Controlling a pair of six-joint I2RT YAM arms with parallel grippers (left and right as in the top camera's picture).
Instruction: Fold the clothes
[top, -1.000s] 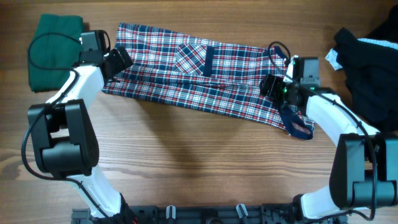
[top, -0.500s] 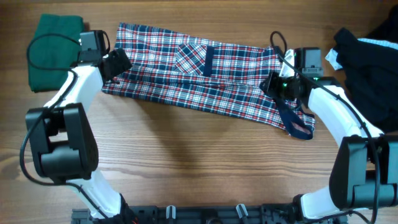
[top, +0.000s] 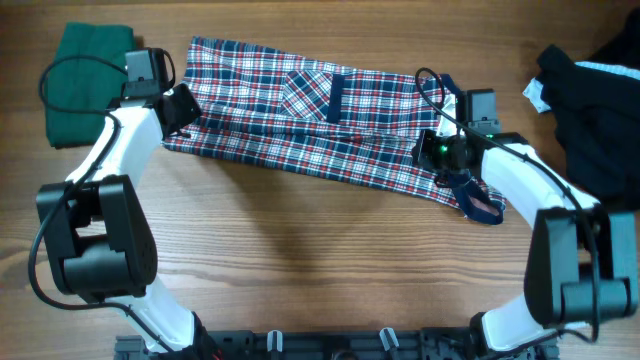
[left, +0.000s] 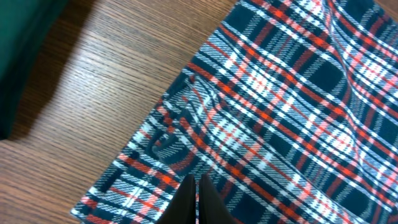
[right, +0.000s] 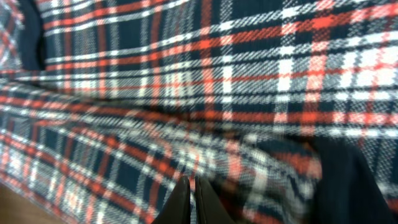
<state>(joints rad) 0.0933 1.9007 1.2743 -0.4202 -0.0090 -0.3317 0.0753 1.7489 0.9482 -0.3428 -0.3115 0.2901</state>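
Both tools are shut and empty over the plaid dress (top: 310, 120), which lies spread flat across the counter (top: 300, 270). The left tool (left: 196, 198) has its tips together at the dress's left end, near the lower corner, and the cloth puckers into small wrinkles below them. The right tool (right: 191, 198) moves over a raised fold near the dress's right end, just beside the navy strap loop (top: 480, 203). Each arm reaches in from the counter's front edge, elbow bent, wrist low over the cloth. A folded green garment (top: 85, 70) lies left of the dress. A black garment (top: 590, 110) lies to its right, cut off by the frame.
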